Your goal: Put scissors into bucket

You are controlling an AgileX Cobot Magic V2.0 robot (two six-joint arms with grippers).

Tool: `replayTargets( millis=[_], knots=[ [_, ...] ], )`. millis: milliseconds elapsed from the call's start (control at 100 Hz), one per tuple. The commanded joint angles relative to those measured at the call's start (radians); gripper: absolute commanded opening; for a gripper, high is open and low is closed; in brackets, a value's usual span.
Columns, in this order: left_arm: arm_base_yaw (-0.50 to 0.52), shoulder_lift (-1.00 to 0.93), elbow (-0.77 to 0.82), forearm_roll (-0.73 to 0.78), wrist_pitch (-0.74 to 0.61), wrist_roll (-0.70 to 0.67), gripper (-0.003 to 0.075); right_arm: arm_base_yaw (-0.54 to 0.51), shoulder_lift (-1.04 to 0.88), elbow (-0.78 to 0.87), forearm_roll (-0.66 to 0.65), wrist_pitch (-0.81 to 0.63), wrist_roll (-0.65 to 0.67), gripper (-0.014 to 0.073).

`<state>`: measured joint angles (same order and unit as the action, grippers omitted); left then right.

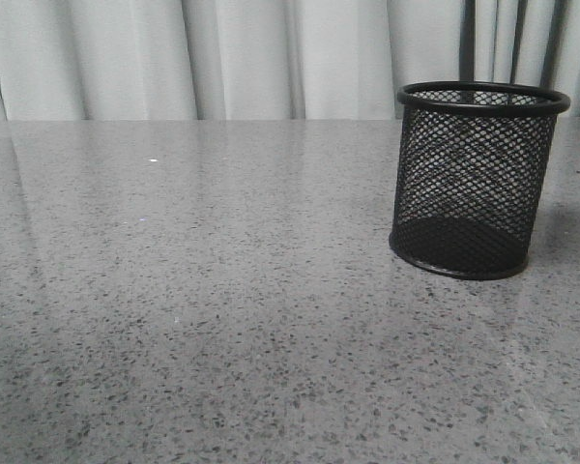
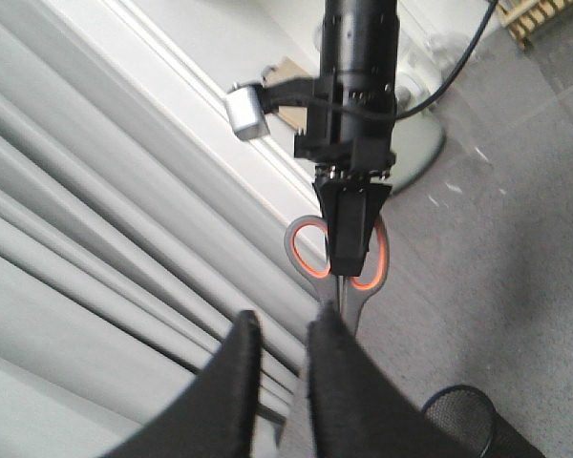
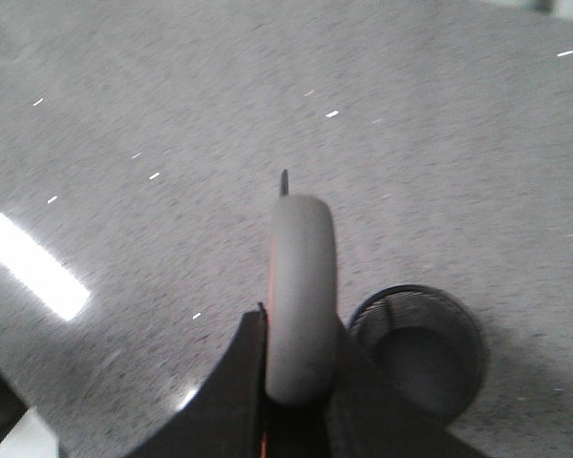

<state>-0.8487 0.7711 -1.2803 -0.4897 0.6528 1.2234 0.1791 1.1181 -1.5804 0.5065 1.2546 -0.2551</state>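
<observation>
i see the bucket (image 1: 478, 180) upright on the desk (image 1: 193, 319) — nothing in it. my right pincer (image 3: 296, 367) is clamped on the scissors (image 3: 299, 296) by the handles, up in the air. my left pincer (image 2: 285, 348) holds nothing — fingers apart.

Grey speckled stone-look tabletop (image 1: 222, 319) is filling the front view and is reflecting soft light in pale vertical streaks. Pale grey pleated curtains (image 1: 242, 58) are hanging behind its far edge. Bright ceiling-light reflections (image 3: 33, 267) are showing on the tabletop in the right wrist view.
</observation>
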Motion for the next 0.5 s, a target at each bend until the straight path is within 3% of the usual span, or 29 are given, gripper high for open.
replayTargets(
  millis=[0, 200, 490],
  knots=[
    [-0.005, -0.038, -0.028, -0.008, -0.016, -0.022, -0.0020, 0.001, -0.006, -0.053, -0.006, 0.051, 0.039, -0.0060],
    [-0.005, -0.096, -0.028, 0.125, 0.120, -0.056, -0.0020, 0.012, -0.040, 0.046, -0.112, 0.053, 0.126, -0.0060],
    [-0.005, -0.126, -0.028, 0.227, 0.315, -0.166, -0.0020, 0.016, -0.106, 0.259, -0.136, 0.053, 0.148, -0.0060]
  ],
)
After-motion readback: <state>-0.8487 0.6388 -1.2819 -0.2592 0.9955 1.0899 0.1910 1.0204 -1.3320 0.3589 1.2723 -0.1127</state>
